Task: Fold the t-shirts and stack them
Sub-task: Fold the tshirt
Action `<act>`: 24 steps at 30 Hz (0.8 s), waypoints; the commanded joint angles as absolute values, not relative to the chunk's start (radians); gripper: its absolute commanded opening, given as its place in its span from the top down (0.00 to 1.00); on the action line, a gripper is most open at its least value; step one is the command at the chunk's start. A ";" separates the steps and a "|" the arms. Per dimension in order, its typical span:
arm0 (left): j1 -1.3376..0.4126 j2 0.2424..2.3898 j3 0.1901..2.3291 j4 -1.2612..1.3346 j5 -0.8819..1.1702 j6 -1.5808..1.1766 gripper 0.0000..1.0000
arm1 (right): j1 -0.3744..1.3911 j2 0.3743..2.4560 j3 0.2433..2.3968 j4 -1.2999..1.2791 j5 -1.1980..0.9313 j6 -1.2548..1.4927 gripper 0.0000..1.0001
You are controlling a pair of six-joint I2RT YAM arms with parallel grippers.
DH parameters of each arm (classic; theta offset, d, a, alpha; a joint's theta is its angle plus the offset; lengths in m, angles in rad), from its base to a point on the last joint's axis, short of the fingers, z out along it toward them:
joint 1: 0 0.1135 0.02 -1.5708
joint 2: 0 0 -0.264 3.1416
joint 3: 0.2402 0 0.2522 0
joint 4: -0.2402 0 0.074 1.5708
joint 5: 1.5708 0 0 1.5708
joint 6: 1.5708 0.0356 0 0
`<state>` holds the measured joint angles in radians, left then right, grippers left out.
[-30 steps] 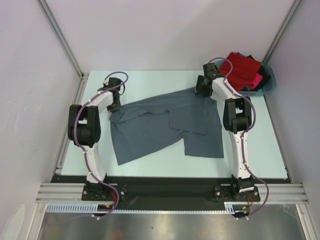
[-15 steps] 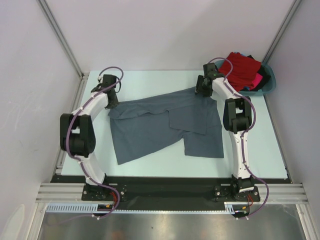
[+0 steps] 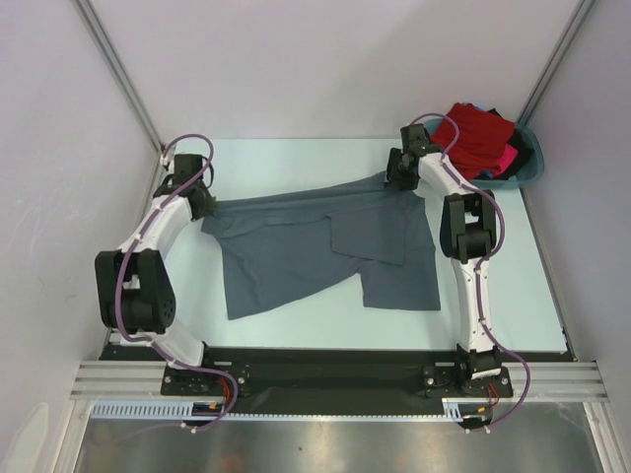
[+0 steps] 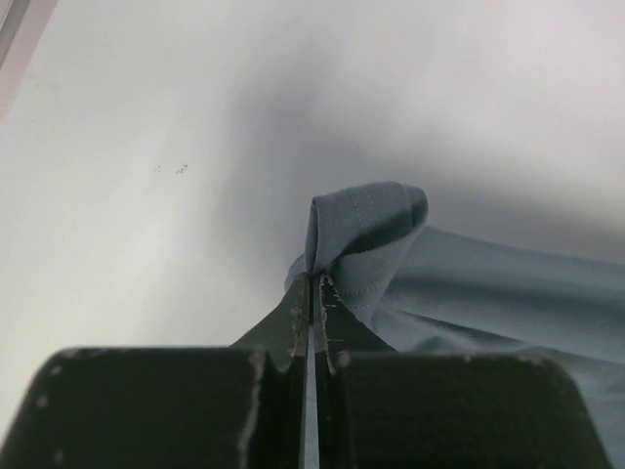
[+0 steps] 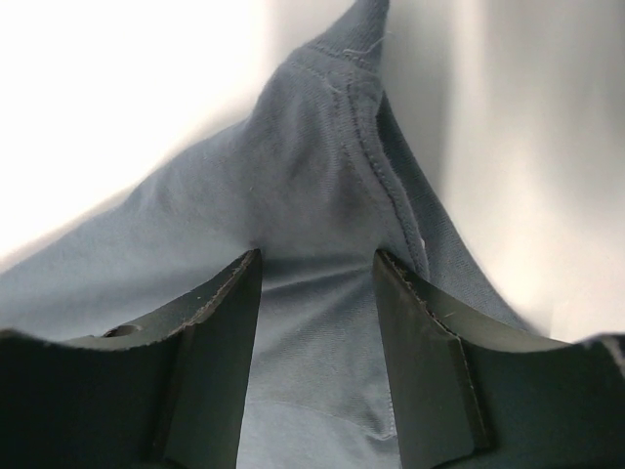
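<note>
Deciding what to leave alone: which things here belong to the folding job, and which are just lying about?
Job:
grey t-shirt, corner pinched in the left gripper
red t-shirt
pink cloth beside it

Just there:
teal basin holding the red and pink items
table

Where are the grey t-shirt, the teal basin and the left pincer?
grey t-shirt (image 3: 296, 258), top external view, middle of its body.
teal basin (image 3: 532, 172), top external view, near rim.
left pincer (image 4: 312, 293), left wrist view, between its shut fingertips.
</note>
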<state>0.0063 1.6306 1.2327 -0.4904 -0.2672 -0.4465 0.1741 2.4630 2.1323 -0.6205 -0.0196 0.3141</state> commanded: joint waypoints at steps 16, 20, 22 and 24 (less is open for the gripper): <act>0.184 1.589 1.239 -0.486 -0.310 -0.460 0.94 | 0.161 2.530 2.160 -0.638 -0.006 0.313 0.45; 0.178 1.640 1.243 -0.463 -0.178 -0.454 0.81 | 0.163 2.531 2.166 -0.637 -0.011 0.313 0.45; 0.172 1.654 1.239 -0.442 -0.128 -0.445 0.65 | 0.161 2.528 2.161 -0.643 -0.009 0.311 0.45; 0.164 1.660 1.235 -0.434 -0.120 -0.436 0.51 | 0.160 2.525 2.158 -0.640 -0.009 0.310 0.45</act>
<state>0.1696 1.6489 1.2324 -0.4736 -0.1890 -0.4511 0.1745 2.4779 2.1544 -0.6243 -0.0277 0.3191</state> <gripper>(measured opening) 0.450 0.550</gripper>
